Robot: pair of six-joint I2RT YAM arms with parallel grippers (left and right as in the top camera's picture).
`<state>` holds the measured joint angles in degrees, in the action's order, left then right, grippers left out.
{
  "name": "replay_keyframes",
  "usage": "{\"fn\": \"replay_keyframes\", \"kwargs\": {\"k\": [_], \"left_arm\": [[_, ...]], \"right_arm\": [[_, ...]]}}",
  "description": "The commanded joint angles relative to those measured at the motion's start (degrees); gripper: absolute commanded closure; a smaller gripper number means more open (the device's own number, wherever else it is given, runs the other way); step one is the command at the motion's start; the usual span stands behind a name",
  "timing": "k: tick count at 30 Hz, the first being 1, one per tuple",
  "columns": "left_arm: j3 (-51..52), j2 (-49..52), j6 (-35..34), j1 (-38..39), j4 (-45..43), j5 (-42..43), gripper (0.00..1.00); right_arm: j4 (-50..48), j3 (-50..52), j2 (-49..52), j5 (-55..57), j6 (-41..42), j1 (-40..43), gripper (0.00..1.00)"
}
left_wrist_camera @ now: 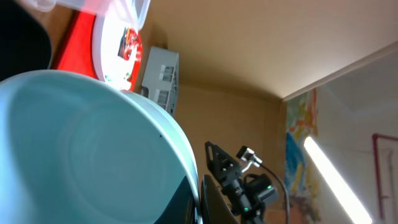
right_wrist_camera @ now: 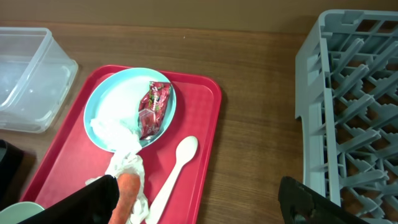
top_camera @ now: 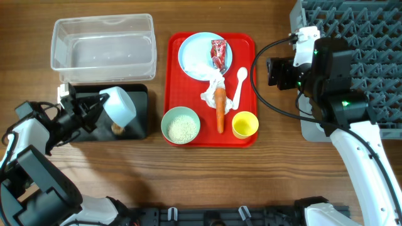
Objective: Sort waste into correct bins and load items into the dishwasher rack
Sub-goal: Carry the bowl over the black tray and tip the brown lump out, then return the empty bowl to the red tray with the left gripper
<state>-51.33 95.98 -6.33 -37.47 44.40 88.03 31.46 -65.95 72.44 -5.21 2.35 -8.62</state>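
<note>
Left hand (top_camera: 100, 105) is clamped on the pale blue bowl (top_camera: 121, 107), tipping it over the black tray (top_camera: 139, 94). Right hand (top_camera: 276, 71) is spread wide and empty, just beside the rack (top_camera: 364, 37).

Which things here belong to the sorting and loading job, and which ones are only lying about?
Belong to the job: red wrapper, tissue, carrot, rice, brown lump, plate, mint bowl, pale blue bowl, yellow cup, spoon, clear tub, black tray, rack.
Only lying about: red serving tray, wooden table.

Glossy red plastic tray (top_camera: 176, 88), wood-grain table (top_camera: 276, 176)
</note>
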Motion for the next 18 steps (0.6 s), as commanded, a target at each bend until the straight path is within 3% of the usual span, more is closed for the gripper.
{"fn": "replay_keyframes", "kwargs": {"k": [1,9,18], "left_arm": [[-0.04,-0.39,0.13,-0.13,-3.02,0.44,0.96],[-0.39,-1.88,-0.02,5.57,-13.73,-2.29,0.96],[-9.25,-11.82,-2.64,23.39,-14.01,-21.92,0.96]], "right_arm": [[0.11,-1.27,0.48,0.94,0.79,0.24,0.14],[-0.33,-1.27,0.48,0.96,0.70,0.24,0.14],[-0.28,-1.27,0.55,0.98,0.66,0.24,0.14]]}}
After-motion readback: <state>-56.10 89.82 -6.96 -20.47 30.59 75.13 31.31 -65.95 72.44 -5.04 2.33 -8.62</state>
